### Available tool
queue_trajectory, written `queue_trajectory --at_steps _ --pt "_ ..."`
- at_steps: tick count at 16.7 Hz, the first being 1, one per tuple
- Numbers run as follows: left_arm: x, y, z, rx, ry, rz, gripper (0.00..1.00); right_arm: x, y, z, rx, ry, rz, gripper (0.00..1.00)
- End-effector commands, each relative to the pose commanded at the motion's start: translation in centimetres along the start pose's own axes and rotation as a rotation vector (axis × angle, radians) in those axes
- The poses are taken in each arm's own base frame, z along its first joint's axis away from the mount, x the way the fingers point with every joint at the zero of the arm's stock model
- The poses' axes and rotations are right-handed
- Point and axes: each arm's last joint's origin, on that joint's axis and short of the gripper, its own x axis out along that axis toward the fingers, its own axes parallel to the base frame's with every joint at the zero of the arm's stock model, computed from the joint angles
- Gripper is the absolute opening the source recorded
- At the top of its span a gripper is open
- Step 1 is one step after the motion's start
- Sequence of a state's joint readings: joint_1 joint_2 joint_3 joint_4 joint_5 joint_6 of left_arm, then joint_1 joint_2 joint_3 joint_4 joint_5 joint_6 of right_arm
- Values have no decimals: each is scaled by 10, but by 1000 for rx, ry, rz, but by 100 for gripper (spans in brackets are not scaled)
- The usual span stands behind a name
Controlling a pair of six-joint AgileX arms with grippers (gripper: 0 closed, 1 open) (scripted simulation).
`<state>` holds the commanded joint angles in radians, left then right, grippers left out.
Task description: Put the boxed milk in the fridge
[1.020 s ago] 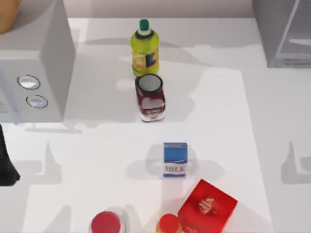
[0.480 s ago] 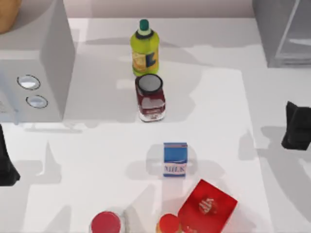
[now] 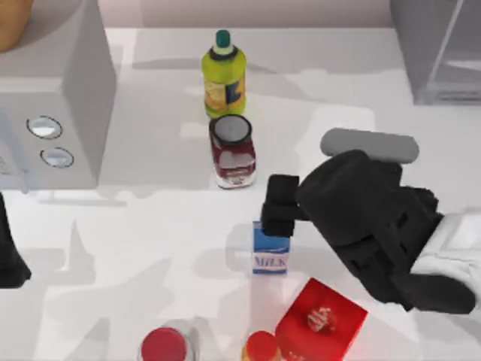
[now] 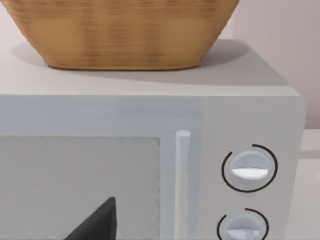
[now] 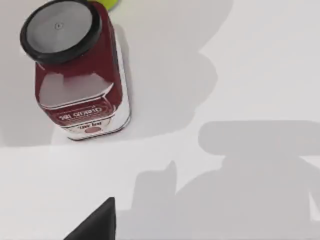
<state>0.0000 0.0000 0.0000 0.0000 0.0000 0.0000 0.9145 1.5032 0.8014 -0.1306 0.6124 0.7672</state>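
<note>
The boxed milk (image 3: 270, 254) stands upright on the white table, blue on top with a white band lettered MILK. My right gripper (image 3: 275, 207) hovers open just over the carton's far top edge and hides part of its blue top. The bulky black right arm (image 3: 368, 218) reaches in from the right. One dark finger (image 5: 97, 222) shows in the right wrist view, over bare table. The fridge (image 3: 436, 53), a grey cabinet with a pale door panel, sits at the far right corner. My left arm (image 3: 7, 256) is parked at the left edge, with one finger (image 4: 97, 222) showing apart from the centre.
A dark red jar (image 3: 233, 150) (image 5: 75, 75) and a yellow-green bottle (image 3: 224, 75) stand behind the milk. A flat red box (image 3: 319, 320) and two red-lidded containers (image 3: 165, 346) (image 3: 261, 347) are at the front. A grey box with two knobs (image 3: 56, 98) carries a basket (image 4: 120, 30).
My right arm has swung in from the table's right edge to just above the milk. The milk and the left arm have stayed put.
</note>
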Motion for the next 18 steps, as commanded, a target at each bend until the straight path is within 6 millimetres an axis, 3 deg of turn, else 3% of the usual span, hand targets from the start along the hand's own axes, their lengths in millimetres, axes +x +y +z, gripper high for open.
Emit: queue_trajectory --at_steps 3,7,14,18 --pt "0 0 0 0 0 0 100 20 39 -38 -60 33 -54 100" --pt "0 0 0 0 0 0 100 32 62 -74 -116 42 -98 100" --pt "0 0 0 0 0 0 100 34 62 -76 -120 44 -105 100" --pt "0 0 0 0 0 0 100 44 62 -60 -120 40 -103 100"
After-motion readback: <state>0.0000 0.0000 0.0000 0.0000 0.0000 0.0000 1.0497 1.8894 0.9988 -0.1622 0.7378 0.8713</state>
